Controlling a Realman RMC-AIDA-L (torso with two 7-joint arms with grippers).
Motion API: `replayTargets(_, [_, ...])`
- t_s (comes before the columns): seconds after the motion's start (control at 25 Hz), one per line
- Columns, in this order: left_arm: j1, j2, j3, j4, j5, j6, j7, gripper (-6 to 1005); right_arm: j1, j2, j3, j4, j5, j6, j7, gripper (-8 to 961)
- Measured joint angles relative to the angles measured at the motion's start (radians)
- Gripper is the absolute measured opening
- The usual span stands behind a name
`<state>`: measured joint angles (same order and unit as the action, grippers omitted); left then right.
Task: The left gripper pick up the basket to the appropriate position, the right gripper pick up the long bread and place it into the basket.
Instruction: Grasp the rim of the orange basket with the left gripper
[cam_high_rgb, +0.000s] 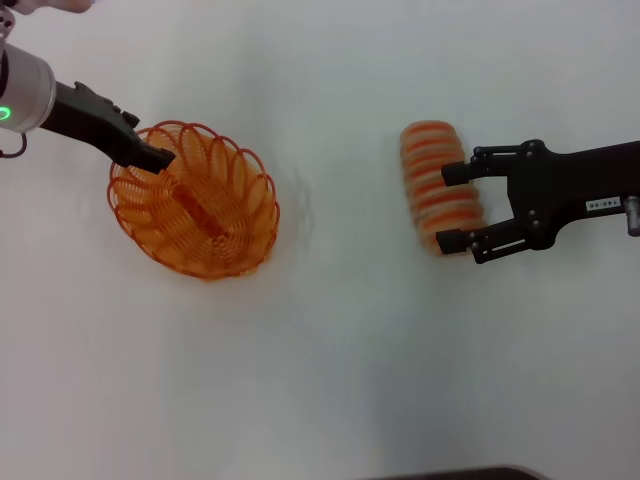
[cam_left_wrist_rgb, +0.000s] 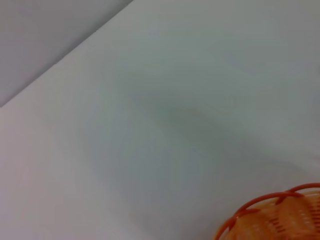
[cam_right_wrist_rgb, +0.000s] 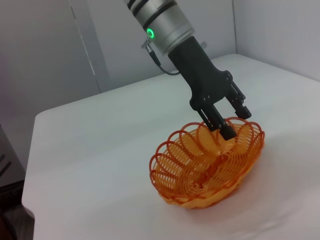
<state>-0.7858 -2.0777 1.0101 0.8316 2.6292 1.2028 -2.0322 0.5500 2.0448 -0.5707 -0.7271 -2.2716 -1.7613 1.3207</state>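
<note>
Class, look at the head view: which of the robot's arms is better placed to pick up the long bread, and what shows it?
The right. The right gripper already has its open fingers above the long bread's right edge, while the left gripper is across the table at the basket rim.

The head camera is looking steeply down at the white tabletop (cam_high_rgb: 330, 380); both wrist cameras are sharing the oval orange wire basket (cam_right_wrist_rgb: 207, 162), the left nearer
</note>
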Motion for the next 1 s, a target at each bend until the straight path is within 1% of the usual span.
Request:
replayTargets(0.08, [-0.002,-0.001,0.000,-0.004,0.005,-0.004,-0.001,742,0.001,0.000,0.000,0.000,0.000,0.000,0.000,916])
replayTargets(0.12, [-0.007,-0.007,0.001,-0.015,0.027,-0.017,-0.003,731,0.001,0.000,0.000,0.000,0.000,0.000,0.000,915])
replayTargets(0.24, [-0.009,-0.013,0.001,-0.017,0.041,-0.025,-0.004,698,0.001,0.000,0.000,0.000,0.000,0.000,0.000,915])
replayTargets(0.48, [-0.013,-0.013,-0.005,-0.017,0.042,-0.026,-0.004,676,0.002,0.000,0.000,0.000,0.000,0.005,0.000,913])
replayTargets(0.64, [-0.013,-0.012,0.001,-0.017,0.047,-0.026,-0.005,481,0.002,0.000,0.002,-0.002,0.000,0.006,0.000,912])
replayTargets(1.0, [-0.018,-0.009,-0.002,-0.018,0.066,-0.013,-0.005,130,0.002,0.000,0.006,-0.011,0.004,0.004,0.000,910])
